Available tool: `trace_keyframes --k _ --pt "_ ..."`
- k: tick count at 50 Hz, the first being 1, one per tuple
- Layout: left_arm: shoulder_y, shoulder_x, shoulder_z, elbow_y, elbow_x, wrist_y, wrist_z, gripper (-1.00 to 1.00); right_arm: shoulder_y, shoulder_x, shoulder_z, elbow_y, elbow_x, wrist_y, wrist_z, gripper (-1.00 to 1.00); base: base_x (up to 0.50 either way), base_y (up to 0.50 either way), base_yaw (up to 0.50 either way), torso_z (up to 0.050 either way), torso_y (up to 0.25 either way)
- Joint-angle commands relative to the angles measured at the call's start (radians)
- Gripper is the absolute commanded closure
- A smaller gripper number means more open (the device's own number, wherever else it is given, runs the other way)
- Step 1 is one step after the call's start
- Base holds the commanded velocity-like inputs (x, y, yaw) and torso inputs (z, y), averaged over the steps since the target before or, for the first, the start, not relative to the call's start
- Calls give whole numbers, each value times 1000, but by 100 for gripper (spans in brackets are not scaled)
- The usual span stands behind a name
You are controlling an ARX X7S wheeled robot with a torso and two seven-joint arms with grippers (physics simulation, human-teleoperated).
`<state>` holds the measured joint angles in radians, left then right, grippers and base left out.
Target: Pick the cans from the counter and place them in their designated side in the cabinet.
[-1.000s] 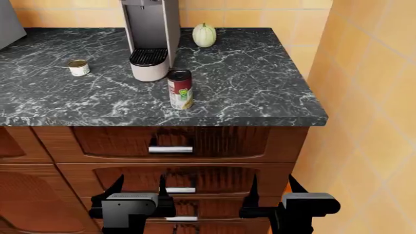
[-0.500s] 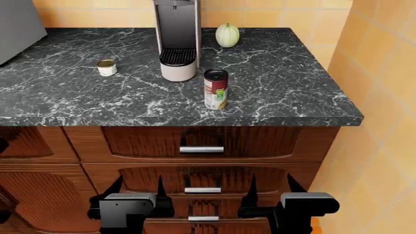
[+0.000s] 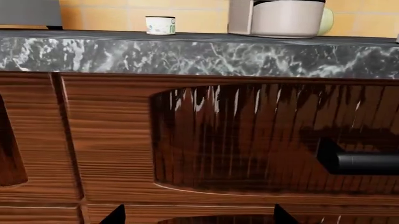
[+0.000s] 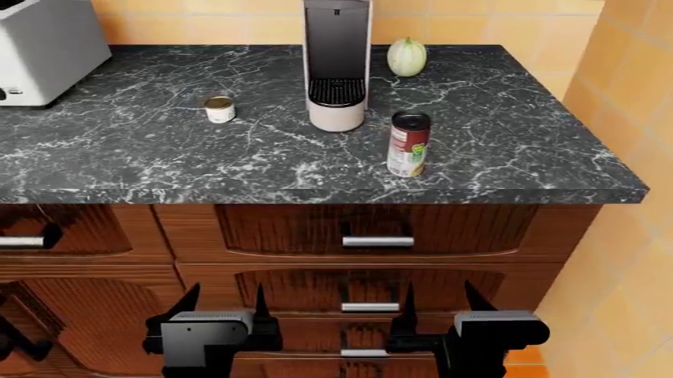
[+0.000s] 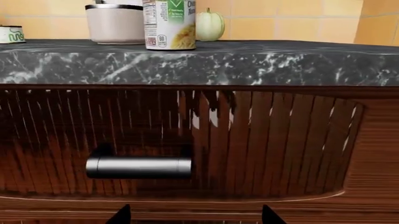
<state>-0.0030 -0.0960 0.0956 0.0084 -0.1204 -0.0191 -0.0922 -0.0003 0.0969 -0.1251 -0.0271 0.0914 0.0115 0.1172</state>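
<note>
Both grippers, left point(image 4: 224, 309) and right point(image 4: 436, 305), low before drawers, jaws spread, empty. 2 cans upright on desk point(image 4: 126, 157): tall can point(image 4: 408, 145) right of coffee machine point(image 4: 336, 63), short can point(image 4: 219, 109) left.

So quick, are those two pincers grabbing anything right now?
Left pincer: open, holding nothing.
Right pincer: open, holding nothing.
</note>
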Motion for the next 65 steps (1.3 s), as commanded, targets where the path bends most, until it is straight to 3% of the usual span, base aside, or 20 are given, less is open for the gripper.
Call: trace_keyframes --k 1,14,21,29,42,50,65 --pt "-1 -14 12 4 -17 -3 -11 -100 0 13 -15 -4 12 2 13 -100 0 285 0 0 0" --pt "-16 -40 9 85 -93 -137 -6 -100 17 40 -37 -102 32 146 23 -100 0 65 0 0 0" --pt "-64 -100 -11 386 -216 -394 -15 -100 66 90 -31 -395 90 454 28 -100 0 0 0 0 0" --pt "-261 -159 -54 642 -400 -707 -51 -100 249 117 82 -704 263 891 60 -100 0 0 0 0 0" --pt "-620 -222 -206 753 -719 -1092 -135 -100 715 103 227 -842 470 1403 81 -100 0 0 0 0 0" --pt "-774 -257 -269 717 -818 -1211 -173 -100 879 113 316 -827 544 1534 56 -100 163 0 0 0 0" --pt "-858 -283 -362 766 -973 -1344 -271 -100 945 160 311 -804 587 1534 69 -100 303 0 0 0 0"
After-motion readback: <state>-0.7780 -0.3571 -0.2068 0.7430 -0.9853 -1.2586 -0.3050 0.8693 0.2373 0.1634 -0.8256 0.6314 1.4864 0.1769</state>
